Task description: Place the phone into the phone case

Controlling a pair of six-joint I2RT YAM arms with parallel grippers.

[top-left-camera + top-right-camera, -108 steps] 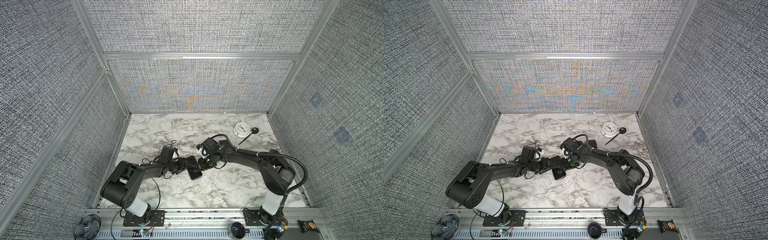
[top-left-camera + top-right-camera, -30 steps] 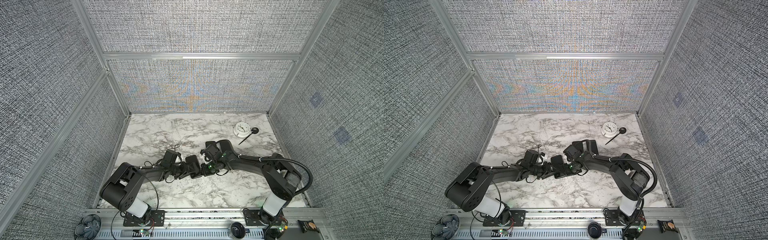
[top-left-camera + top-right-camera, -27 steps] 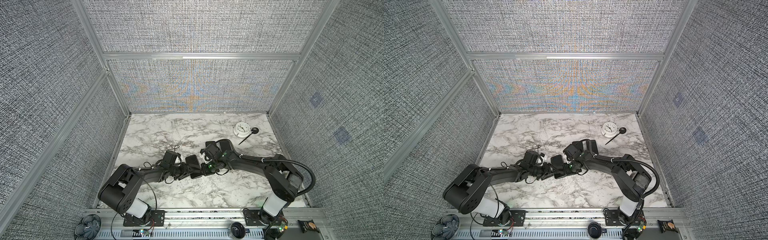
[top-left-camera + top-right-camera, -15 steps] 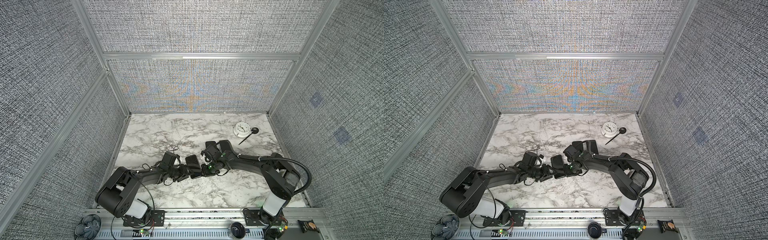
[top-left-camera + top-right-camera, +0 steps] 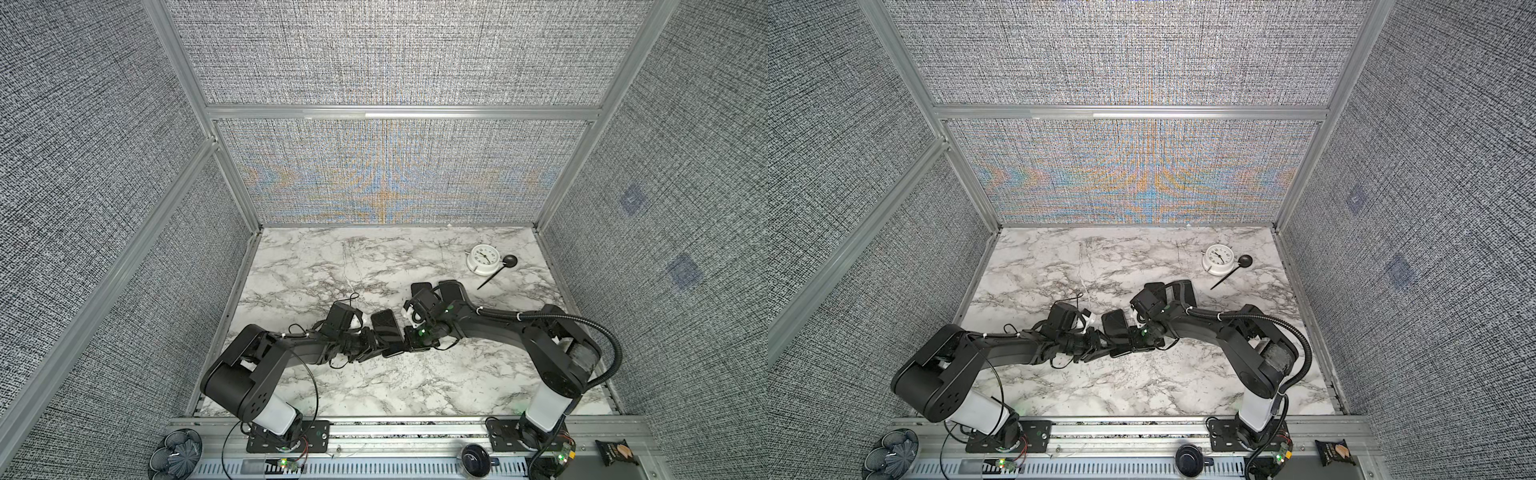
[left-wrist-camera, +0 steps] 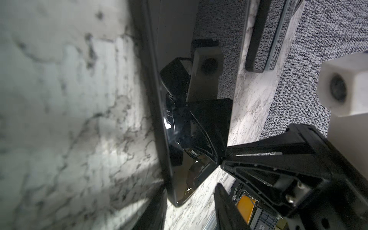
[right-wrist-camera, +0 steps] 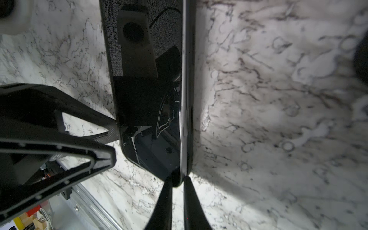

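The right gripper [image 7: 177, 179] pinches the phone [image 5: 386, 336] by its end. The left gripper [image 6: 219, 173] is part open, with its tips at the screen. The case [image 5: 453, 291] lies under the phone, along its edge. I judge the next move is to keep working the phone's edges and corners into the case.

Both top views: down from high over the front edge of the table [image 5: 374, 266]. 2 wrist views: close along the phone [image 6: 199, 129].

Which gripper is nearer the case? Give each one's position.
Neither. The right gripper, pinching the phone by its edge, is at one edge of the case; the left gripper is across the phone, about as near.
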